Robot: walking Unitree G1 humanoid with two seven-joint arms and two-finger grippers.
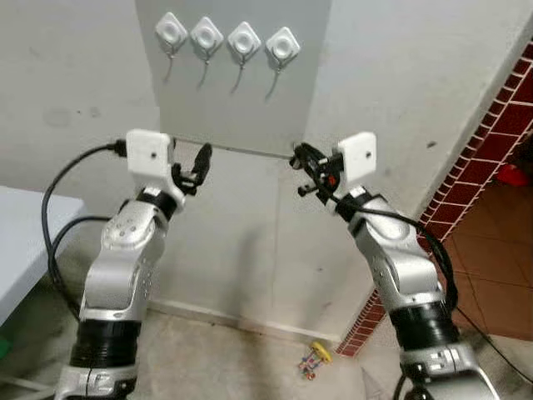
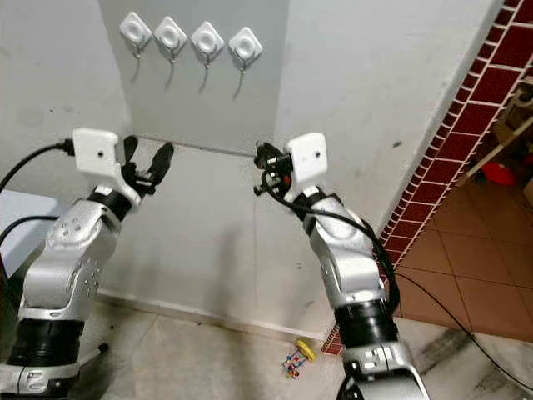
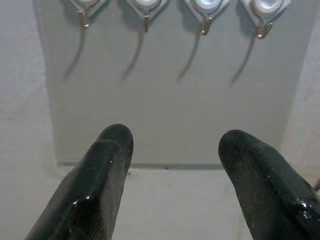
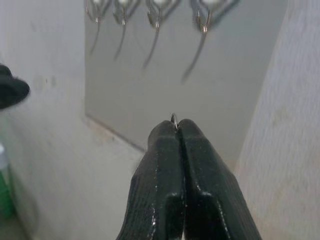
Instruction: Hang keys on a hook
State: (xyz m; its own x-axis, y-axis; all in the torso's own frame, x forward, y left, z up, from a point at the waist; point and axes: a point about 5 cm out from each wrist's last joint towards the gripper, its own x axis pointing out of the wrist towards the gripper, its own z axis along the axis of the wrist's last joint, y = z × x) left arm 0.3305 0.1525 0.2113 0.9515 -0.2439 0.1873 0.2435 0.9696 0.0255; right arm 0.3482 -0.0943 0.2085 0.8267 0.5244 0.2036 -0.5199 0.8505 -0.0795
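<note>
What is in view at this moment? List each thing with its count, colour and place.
White diamond-shaped wall hooks: four, white pads with metal hooks, in a row on the grey panel, all bare.
Grey wall panel: one, grey, on the white wall ahead.
Thin metal key ring: one, silver, tip showing between the right gripper's fingertips.
Small yellow and red item: one, on the floor by the wall base; too small to identify.
Red brick-tiled wall: one, on the right.
Grey table: one, at the left edge.
Left gripper: black, open, raised below the panel.
Right gripper: black, shut on the ring.
</note>
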